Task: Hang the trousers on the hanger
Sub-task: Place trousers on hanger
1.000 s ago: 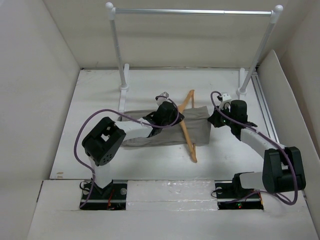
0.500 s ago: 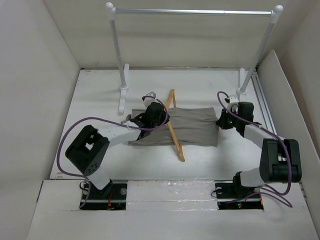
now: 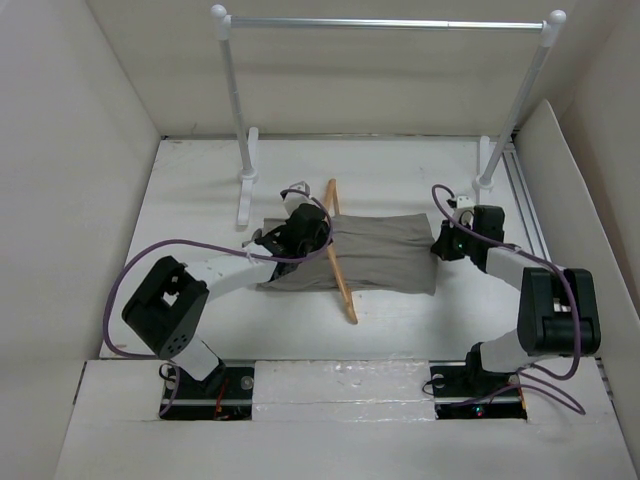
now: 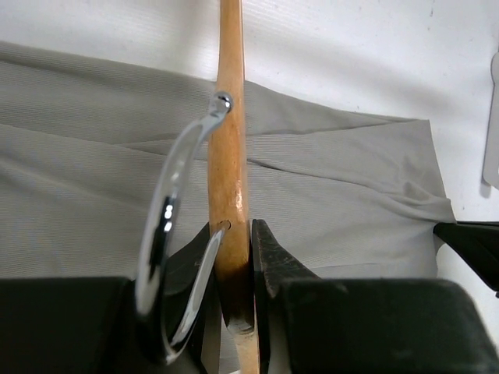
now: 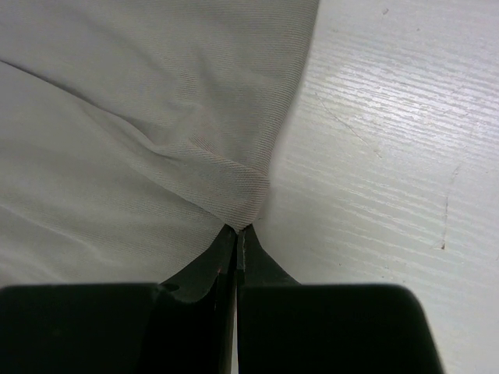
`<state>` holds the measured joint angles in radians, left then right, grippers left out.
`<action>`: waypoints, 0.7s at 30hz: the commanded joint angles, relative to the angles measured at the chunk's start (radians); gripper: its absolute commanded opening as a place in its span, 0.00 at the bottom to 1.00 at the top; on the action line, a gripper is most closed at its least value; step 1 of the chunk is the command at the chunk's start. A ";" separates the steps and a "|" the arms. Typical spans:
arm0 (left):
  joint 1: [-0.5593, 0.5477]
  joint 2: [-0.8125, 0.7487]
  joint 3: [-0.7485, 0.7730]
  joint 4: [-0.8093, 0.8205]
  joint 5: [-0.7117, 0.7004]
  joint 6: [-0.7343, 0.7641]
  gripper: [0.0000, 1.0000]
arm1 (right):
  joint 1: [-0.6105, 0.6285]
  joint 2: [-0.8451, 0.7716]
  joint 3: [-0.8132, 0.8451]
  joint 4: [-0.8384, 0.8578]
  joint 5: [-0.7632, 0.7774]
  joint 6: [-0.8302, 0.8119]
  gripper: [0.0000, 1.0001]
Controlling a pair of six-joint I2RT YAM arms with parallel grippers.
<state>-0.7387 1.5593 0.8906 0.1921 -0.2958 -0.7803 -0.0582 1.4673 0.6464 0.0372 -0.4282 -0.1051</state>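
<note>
Overhead wide; wrists close over trousers point(image 3: 385, 252)

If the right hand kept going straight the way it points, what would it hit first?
The trousers: the right hand pinches their edge, so it would push into that cloth; the hanger probably lies farther on.

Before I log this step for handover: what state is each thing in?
Trousers: spread flat, one edge pinched.
Hanger: on edge across the trousers, gripped.
Left gripper: shut on the hanger.
Right gripper: shut on the trousers.
Rail: upright, nothing hanging.
</note>
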 commanded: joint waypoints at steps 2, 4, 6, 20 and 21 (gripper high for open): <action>-0.016 -0.002 -0.001 -0.218 -0.074 0.179 0.00 | -0.008 0.025 0.022 0.070 -0.030 -0.008 0.00; -0.040 -0.005 0.040 -0.236 -0.086 0.197 0.00 | 0.001 0.030 0.033 0.066 -0.023 -0.008 0.00; -0.063 -0.005 0.080 -0.269 -0.091 0.199 0.00 | 0.011 0.022 0.036 0.052 -0.012 -0.007 0.00; -0.073 -0.073 0.266 -0.378 -0.108 0.153 0.00 | 0.099 -0.125 0.045 -0.032 -0.006 0.008 0.57; -0.073 -0.076 0.284 -0.396 -0.111 0.148 0.00 | 0.113 -0.151 0.056 -0.075 -0.004 0.007 0.60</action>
<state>-0.8112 1.5501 1.0840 -0.1547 -0.3683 -0.6411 0.0269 1.3956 0.6479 -0.0010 -0.4194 -0.0925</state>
